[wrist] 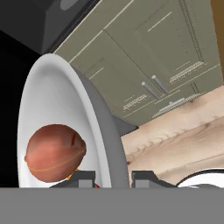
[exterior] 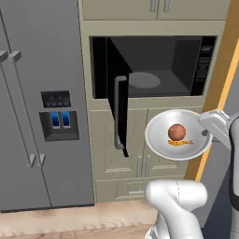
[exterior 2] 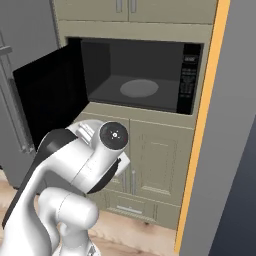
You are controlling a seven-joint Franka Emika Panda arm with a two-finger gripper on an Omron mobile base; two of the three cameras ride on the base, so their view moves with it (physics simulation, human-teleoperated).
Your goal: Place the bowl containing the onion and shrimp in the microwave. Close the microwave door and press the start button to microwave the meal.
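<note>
Pincer clamped on the bowl's rim, onion and shrimp inside, below the open microwave.

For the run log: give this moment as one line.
gripper: shut on bowl rim | bowl: airborne below microwave | contents: onion, shrimp | microwave door: open

Gripper pinching bowl rim, onion inside
</note>
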